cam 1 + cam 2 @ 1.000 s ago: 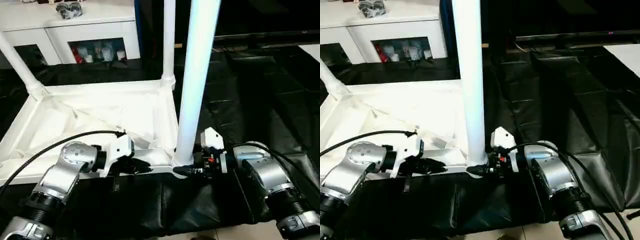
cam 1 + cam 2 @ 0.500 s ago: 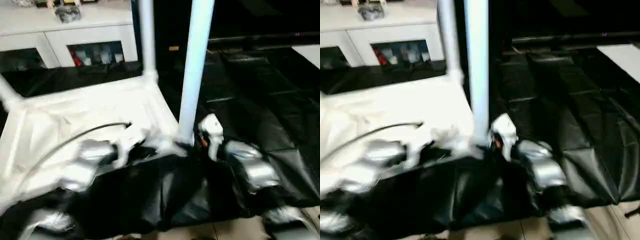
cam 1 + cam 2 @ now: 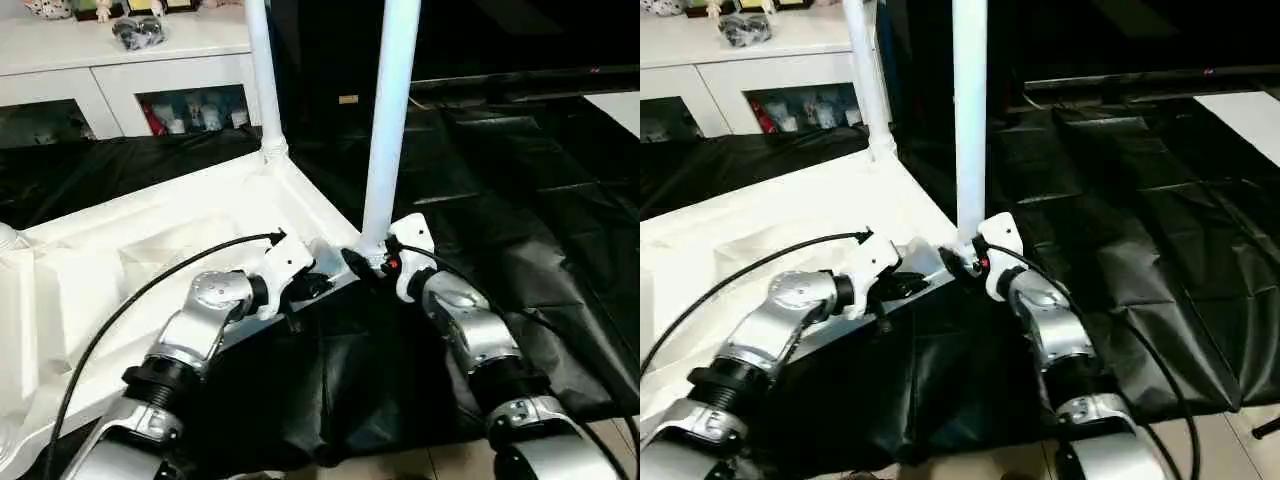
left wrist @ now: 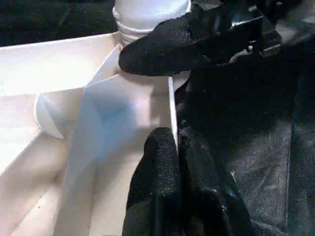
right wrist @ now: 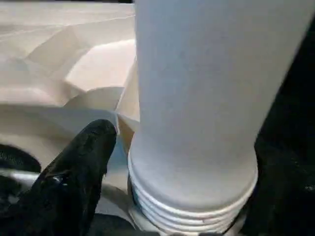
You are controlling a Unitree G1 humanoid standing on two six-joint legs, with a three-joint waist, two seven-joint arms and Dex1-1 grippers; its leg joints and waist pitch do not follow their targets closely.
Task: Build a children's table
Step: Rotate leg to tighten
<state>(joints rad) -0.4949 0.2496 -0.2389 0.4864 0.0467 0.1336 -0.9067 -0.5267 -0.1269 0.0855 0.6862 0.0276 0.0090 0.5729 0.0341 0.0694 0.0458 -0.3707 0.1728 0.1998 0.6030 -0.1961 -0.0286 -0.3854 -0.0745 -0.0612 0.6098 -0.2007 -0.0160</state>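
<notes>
The children's table lies upside down, its white tabletop (image 3: 120, 250) on a black sheet. One leg (image 3: 388, 120) stands upright in the near right corner socket, and a second leg (image 3: 258, 70) stands in the far corner. A third leg's foot (image 3: 5, 238) shows at the left edge. My left gripper (image 3: 318, 287) is shut on the tabletop's thin rim (image 4: 171, 103), just left of the near leg. My right gripper (image 3: 362, 262) straddles that leg's ribbed base (image 5: 197, 191). It is open, with one finger (image 5: 74, 177) standing a little off the base.
A white cabinet (image 3: 130, 60) with toys on and inside it stands at the back left. The black sheet (image 3: 520, 200) covers the floor to the right and front. My left arm's black cable (image 3: 130, 300) arcs over the tabletop.
The tabletop has turned, its near right corner swinging away from me with both grippers still at it. The right gripper's jaws have widened around the leg's base.
</notes>
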